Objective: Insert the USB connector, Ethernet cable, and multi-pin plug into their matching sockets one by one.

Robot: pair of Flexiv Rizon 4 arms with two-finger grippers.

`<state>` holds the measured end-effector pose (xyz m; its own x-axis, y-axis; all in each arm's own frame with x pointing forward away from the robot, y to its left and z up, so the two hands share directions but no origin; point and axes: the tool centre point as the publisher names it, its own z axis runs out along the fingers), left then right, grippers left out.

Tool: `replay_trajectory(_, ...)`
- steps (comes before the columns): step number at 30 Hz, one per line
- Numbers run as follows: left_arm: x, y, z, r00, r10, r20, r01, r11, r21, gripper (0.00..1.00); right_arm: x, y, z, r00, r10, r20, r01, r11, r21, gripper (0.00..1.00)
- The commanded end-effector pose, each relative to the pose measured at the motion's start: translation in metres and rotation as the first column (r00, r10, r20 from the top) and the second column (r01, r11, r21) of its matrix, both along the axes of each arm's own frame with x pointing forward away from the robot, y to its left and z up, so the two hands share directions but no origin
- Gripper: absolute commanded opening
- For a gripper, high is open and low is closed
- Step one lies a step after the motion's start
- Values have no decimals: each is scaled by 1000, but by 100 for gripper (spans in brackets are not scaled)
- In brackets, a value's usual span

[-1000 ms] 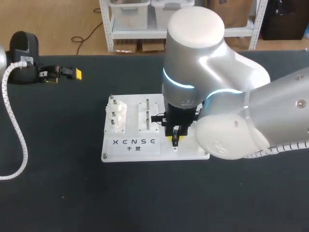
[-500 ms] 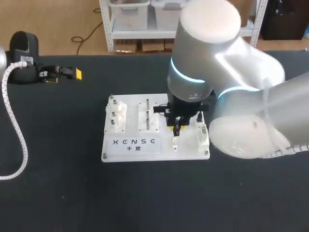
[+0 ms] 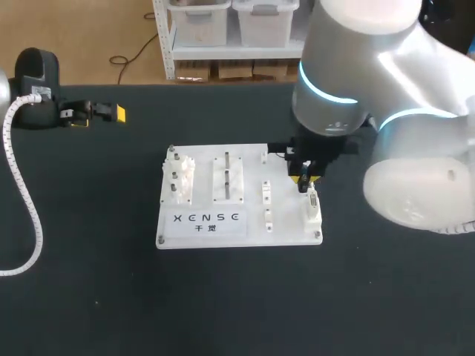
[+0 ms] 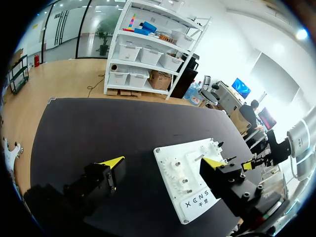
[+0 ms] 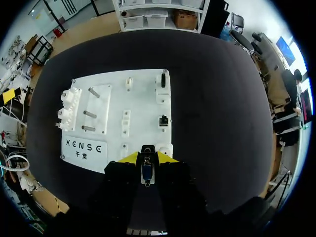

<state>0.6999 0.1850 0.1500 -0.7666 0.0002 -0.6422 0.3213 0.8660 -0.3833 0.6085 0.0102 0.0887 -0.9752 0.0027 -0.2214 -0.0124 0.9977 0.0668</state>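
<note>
The white socket board (image 3: 286, 222) lies mid-table. My right gripper (image 3: 303, 178) hangs over its right part, shut on a small USB connector (image 5: 146, 170) with a blue insert that sticks out between the yellow tips. In the right wrist view the board (image 5: 143, 106) lies ahead of the gripper (image 5: 143, 159), with a dark socket (image 5: 163, 121) just beyond the connector and another socket (image 5: 161, 81) further on. My left gripper (image 3: 96, 115) sits at the table's far left, well away from the board, open and empty. In the left wrist view its fingers (image 4: 112, 161) stand wide apart with the board (image 4: 197, 197) ahead.
A white block with pegs (image 3: 180, 178) stands on the board's left side and a plate with three metal pegs left of its middle. A white block (image 3: 312, 210) sits near the right edge. My left arm's coiled white hose (image 3: 22, 193) lies on the black table.
My right arm has swung from the board's front middle towards its right rear, carrying the connector. The left arm has stayed put.
</note>
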Motion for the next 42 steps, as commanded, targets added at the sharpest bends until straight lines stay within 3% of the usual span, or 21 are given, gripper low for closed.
replay_trajectory(1,0,0,0,1000,0,0,0,1000,0,100,-7,-9,-1,1000,-11,13,11,1000,-10,0)
replay_trajectory(28,0,0,0,1000,0,0,0,1000,0,100,-15,-19,-30,1000,-19,2,19,998,-57,0)
replay_trajectory(42,0,0,0,1000,0,0,0,1000,0,100,-11,-20,-32,999,-33,15,34,998,-50,0)
